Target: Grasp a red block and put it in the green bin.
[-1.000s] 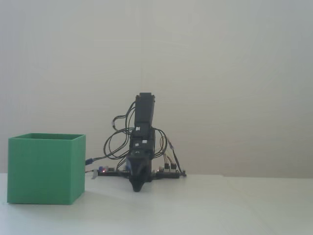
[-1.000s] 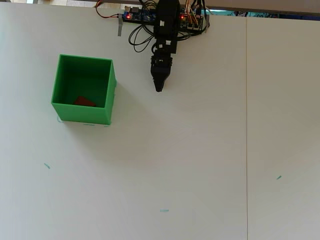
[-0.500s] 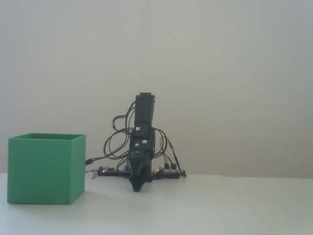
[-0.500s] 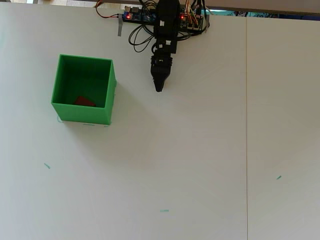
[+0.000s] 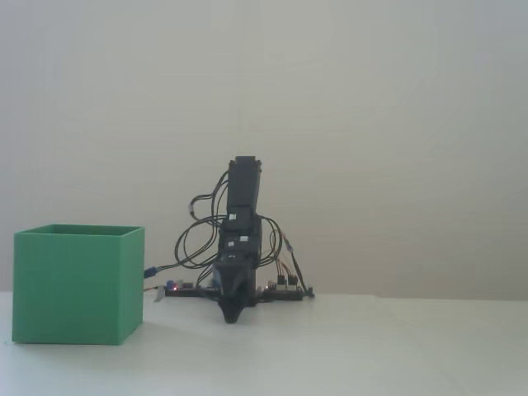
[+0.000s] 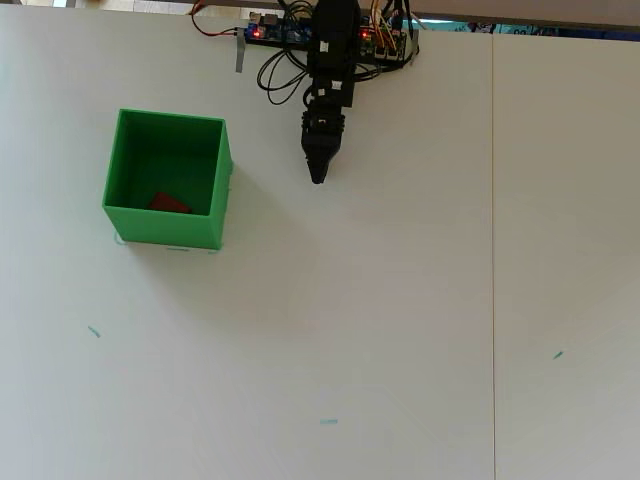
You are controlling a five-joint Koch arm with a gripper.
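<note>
Red block (image 6: 169, 203): seen inside green bin (image 6: 213, 190); judged light, rigid, best pinched across short sides.
Gripper (image 6: 318, 176): closed, nothing held.

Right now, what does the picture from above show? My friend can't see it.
A red block lies inside a green bin on a white table, at the left of the overhead view. The black robot arm's tool points down the picture beside the bin, holding nothing, near its wires at the top edge.

Overhead view looks straight down; fixed view faces the arm (image 5: 238, 247) low.
</note>
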